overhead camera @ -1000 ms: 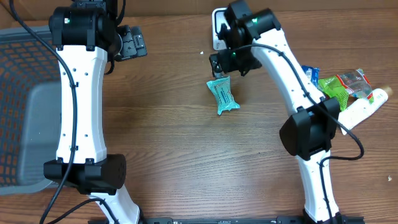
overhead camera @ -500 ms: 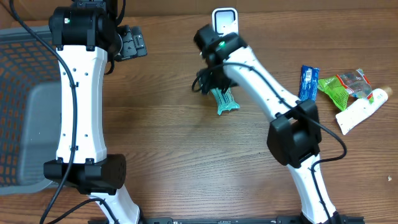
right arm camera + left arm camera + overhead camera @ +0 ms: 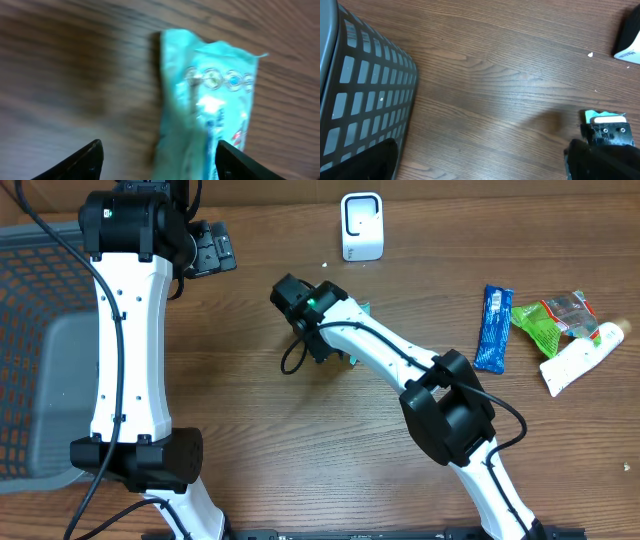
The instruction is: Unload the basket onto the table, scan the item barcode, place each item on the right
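A brown wooden table [image 3: 260, 430] with a clear grain lies under both arms. The jaws of the right gripper [image 3: 159, 156] are held well apart, and nothing is clamped between them. Between its 2 dark fingertips [image 3: 85, 160] a teal packet [image 3: 210, 110] is lying flat on the wood. The packet is placed nearer to the finger at the right edge of the wrist view. Its lower part is overlapped by that finger, so it cannot be told whether the 2 are touching. Small round marks are seen near the crimped top end of the packet, but the print is too blurred to be read.

In the overhead view the right arm is stretched from the near edge toward the middle of the table, and the packet is almost fully covered by the wrist.

The jaws of the left gripper [image 3: 480, 160] are opened wide and nothing is held; only bare wood is seen between its fingers. This gripper is positioned at the far left part of the table, well apart from the packet.

A white scanner [image 3: 361, 227] is standing at the far edge, beyond the packet and apart from it. A grey mesh basket [image 3: 30, 330] is placed at the left side. At the right side 3 other items are lying near each other: a blue packet [image 3: 492, 328], a green packet [image 3: 535, 325] and a white tube [image 3: 575, 358].
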Available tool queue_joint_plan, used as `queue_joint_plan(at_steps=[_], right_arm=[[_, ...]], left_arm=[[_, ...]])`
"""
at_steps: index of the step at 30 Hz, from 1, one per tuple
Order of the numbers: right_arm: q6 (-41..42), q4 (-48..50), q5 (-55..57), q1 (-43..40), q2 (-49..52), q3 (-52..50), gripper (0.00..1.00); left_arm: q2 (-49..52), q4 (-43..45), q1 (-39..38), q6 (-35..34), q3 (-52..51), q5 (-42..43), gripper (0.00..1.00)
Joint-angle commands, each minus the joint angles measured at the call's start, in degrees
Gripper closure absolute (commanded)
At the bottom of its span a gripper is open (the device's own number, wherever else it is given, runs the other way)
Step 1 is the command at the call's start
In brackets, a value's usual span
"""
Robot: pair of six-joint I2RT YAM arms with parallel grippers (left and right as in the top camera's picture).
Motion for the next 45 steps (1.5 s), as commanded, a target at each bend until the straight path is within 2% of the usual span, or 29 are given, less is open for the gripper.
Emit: queue_joint_plan(at_steps=[1,6,10,13,16,19,22,25,27,29,32,35,37,41,45], right_arm=[[-0.63,2.34,7.67,-0.94,-1.40,-2.89,0.28],[-2.73,6.14,6.73,-1.36,-1.40,-6.93,0.32],[-3.28,7.78,6.75,-1.31,-1.40,-11.15,0.44],[-3.28,8.96,6.78,-1.25,-1.40,-13.44,0.50],[-3.28,9.03,6.73,-1.25,-1.40,-13.86,0.68],[-3.74,7.10,6.73,-1.11,-1.42,-12.98,0.70],[-3.67,1.68,3.15,-1.07,-1.70,-8.81,0.88],[-3.72,-3.56,-3.41,-1.49,-2.40,-2.62,0.95],[-4.04,-8.07,-10.16,-2.23,-2.78,2.51,0.96],[-7.72,-12.13,-21.51,-3.61,-2.95,7.91,0.96],[-16.98,-14.29,-44.74,-7.15,-2.99,12.68,0.96],[-24.09,-14.19,-63.45,-11.87,-2.86,12.39,0.96],[-26.71,-13.42,-71.30,-15.23,-2.56,10.75,0.96],[-25.77,-6.95,-78.16,-20.52,-2.38,4.02,0.96],[-18.93,5.25,-79.65,-23.08,-2.38,-5.60,0.96]], left_arm=[[0.09,0.11,-0.07,0.90,0.00,-0.74,0.00],[0.09,0.11,-0.07,0.90,0.00,-0.74,0.00],[0.09,0.11,-0.07,0.90,0.00,-0.74,0.00],[0.09,0.11,-0.07,0.90,0.00,-0.74,0.00],[0.09,0.11,-0.07,0.90,0.00,-0.74,0.00],[0.09,0.11,-0.07,0.90,0.00,-0.74,0.00],[0.09,0.11,-0.07,0.90,0.02,-0.74,0.00],[0.09,0.11,-0.07,0.90,0.00,-0.74,0.00],[0.09,0.11,-0.07,0.90,0.00,-0.74,0.00],[0.09,0.11,-0.07,0.90,0.00,-0.74,0.00],[0.09,0.11,-0.07,0.90,0.00,-0.74,0.00],[0.09,0.11,-0.07,0.90,0.00,-0.74,0.01],[0.09,0.11,-0.07,0.90,0.00,-0.74,0.00],[0.09,0.11,-0.07,0.90,0.00,-0.74,0.00],[0.09,0.11,-0.07,0.90,0.00,-0.74,0.00]])
